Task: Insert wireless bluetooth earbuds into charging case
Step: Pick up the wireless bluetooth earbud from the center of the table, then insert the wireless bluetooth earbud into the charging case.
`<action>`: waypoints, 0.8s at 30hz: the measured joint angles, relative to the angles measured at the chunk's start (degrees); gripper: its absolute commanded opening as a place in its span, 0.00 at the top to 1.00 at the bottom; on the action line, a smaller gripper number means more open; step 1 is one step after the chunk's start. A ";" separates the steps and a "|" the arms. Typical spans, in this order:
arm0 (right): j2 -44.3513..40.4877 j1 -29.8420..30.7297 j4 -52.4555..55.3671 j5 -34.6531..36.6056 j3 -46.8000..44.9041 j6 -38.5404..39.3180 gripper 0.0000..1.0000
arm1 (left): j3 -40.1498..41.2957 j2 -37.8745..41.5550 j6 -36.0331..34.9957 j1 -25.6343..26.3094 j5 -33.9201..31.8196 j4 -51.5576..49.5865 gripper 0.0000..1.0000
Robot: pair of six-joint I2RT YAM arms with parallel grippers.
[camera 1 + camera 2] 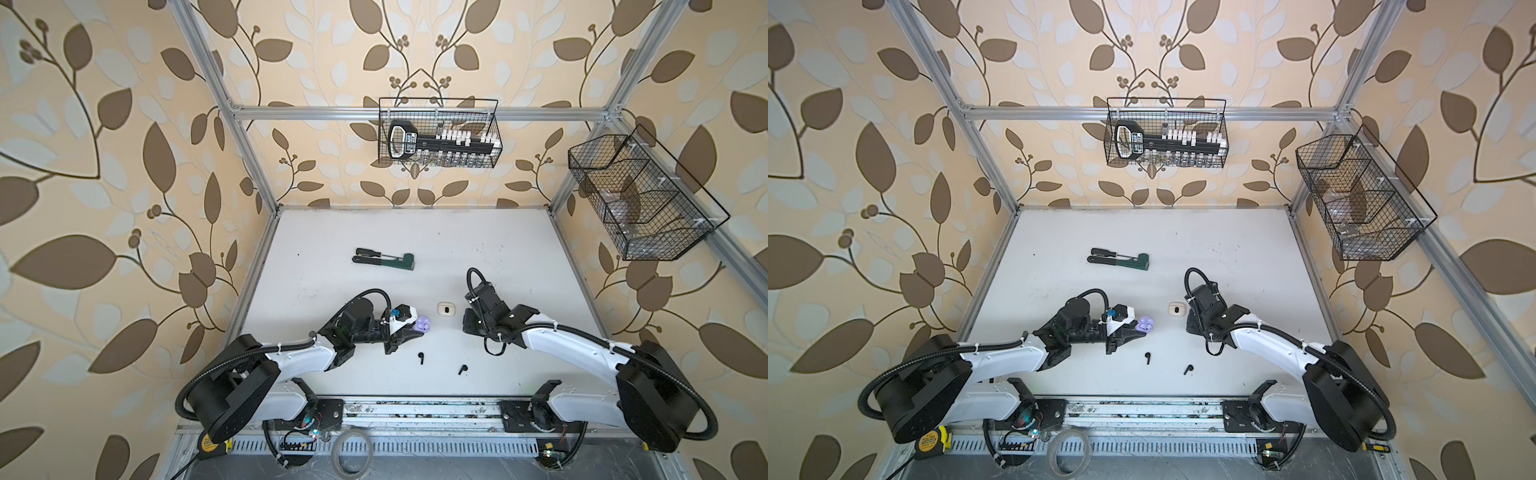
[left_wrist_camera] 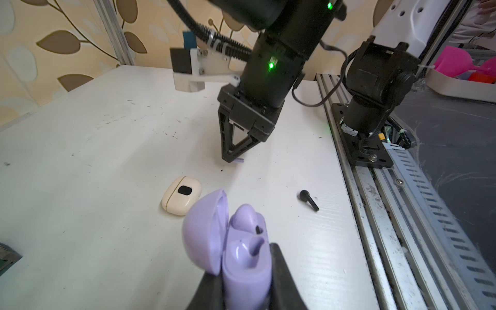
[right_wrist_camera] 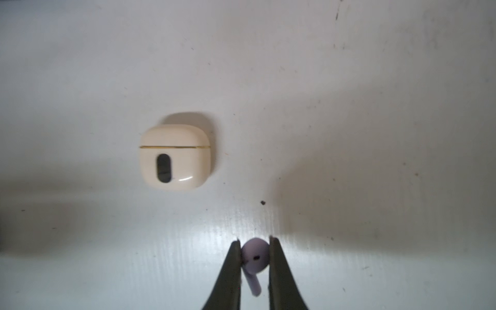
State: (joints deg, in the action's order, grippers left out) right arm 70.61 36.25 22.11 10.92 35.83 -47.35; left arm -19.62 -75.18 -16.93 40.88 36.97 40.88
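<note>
Lilac short-stemmed earbud [image 3: 253,259] sits pinched in our right hand [image 3: 255,240] beside the closed cream case [image 3: 174,157]; our left hand [image 2: 245,280] clamps the open lilac case [image 2: 204,228] nearby. Next, probably: lift, seat stem-first.

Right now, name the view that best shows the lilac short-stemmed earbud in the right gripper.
Right wrist view: the lilac earbud shows large in the right gripper. Left wrist view catches only its stem; both top views hide it.

A robot lab cell: aluminium frame [image 1: 311,113] across the top, wallpaper [image 1: 83,208] panels around, left arm [image 1: 299,357] and right arm [image 1: 573,343] on a rail [image 1: 415,409] at the bottom.
</note>
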 measured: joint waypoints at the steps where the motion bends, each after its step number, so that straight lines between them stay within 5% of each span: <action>1: -1.49 0.52 -0.48 0.37 -0.09 -0.52 0.85 | -0.46 -1.27 0.11 0.42 -0.15 0.76 1.00; 10: -11.91 7.10 -2.32 5.62 -0.37 -4.04 0.85 | -3.85 -12.37 4.37 2.97 -2.82 9.62 1.00; 24: -18.45 21.97 -10.82 19.26 -0.33 -5.03 0.83 | -4.66 -18.53 16.50 3.45 -3.61 27.98 1.00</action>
State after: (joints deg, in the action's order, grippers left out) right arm 52.16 58.22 11.29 30.17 35.51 -52.38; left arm -24.27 -93.71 -0.43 44.34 33.36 68.86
